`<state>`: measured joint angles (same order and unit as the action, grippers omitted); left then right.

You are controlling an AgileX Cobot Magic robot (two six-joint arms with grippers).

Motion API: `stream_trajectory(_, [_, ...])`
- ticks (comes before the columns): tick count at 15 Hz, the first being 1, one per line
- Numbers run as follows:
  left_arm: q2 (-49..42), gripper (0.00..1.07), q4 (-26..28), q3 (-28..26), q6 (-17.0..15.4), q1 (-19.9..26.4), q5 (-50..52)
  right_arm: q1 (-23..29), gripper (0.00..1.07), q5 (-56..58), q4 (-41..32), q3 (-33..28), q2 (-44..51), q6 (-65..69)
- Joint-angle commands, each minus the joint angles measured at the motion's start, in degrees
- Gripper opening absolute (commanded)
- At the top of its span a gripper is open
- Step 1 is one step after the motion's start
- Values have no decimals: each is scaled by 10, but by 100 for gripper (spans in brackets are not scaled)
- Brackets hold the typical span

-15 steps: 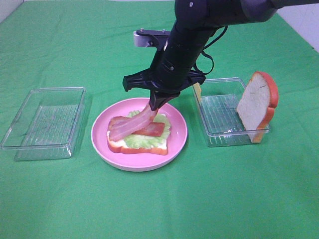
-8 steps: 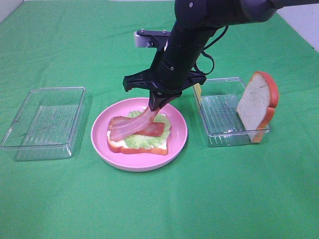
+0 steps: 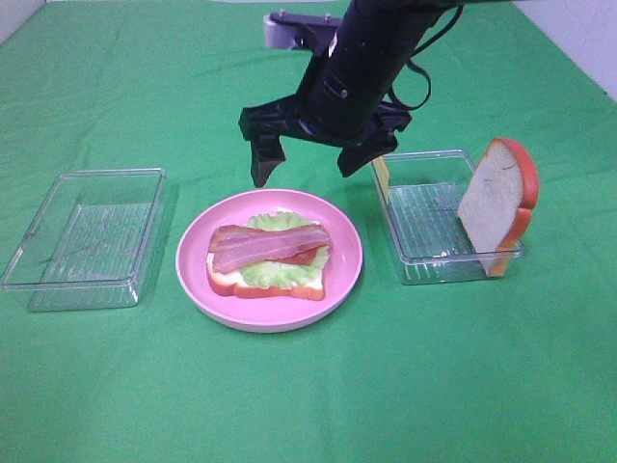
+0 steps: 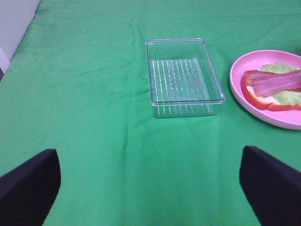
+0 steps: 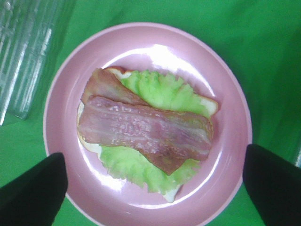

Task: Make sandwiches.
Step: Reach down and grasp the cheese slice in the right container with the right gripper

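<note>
**Asker:** Where is the sandwich point(image 3: 268, 262)?

**Me:** It sits open-faced on the plate point(image 3: 343, 262), near the middle of the bench point(image 3: 434, 376). A bread slice point(image 3: 224, 281) lies flat at the bottom with lettuce point(image 3: 275, 276) on it. Two bacon strips point(image 3: 272, 245) are on top, one partly over the other.

**Asker:** And your right end effector point(image 3: 305, 174)?

**Me:** It hangs above the plate's far side. Its fingers are spread wide with nothing between them, and they are clear of the bacon.

**Asker:** What else is around the plate?

**Me:** The right tray point(image 3: 424, 224) is just beside it. A second slice point(image 3: 494, 203) stands upright at that tray's end away from the plate. A yellow cheese slice point(image 3: 382, 177) shows edge-on at the end nearest the plate, but I cannot tell whether it is inside the wall. The left tray point(image 3: 87, 236) lies on the plate's other side, a little apart from it.

**Asker:** Your left end effector point(image 4: 150, 188)?

**Me:** It is over bare green cloth, short of the left tray. Its fingers are far apart and hold nothing. My left wrist view shows that tray ahead, with the plate's edge to the right of it.
</note>
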<state>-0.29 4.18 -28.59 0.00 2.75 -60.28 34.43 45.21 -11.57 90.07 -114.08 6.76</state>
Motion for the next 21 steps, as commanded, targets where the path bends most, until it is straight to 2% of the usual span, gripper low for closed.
stream_trajectory(1, [-14, 96, 5, 1, 0, 0, 6, -11, 97, 80, 48, 34, 38, 30])
stream_trajectory(4, [-14, 96, 5, 1, 0, 0, 6, -71, 97, 183, 55, 115, 32, 33])
stream_trajectory(8, [-14, 96, 5, 1, 0, 0, 6, -144, 97, 181, 44, 165, -11, 17])
stream_trajectory(10, [-14, 96, 5, 1, 0, 0, 6, -147, 97, 189, 22, 235, -81, 9])
stream_trajectory(13, [-14, 96, 5, 1, 0, 0, 6, -147, 97, 208, 20, 275, -132, 9])
stream_trajectory(21, [-14, 96, 5, 1, 0, 0, 6, -147, 97, 193, 0, 284, -216, 9])
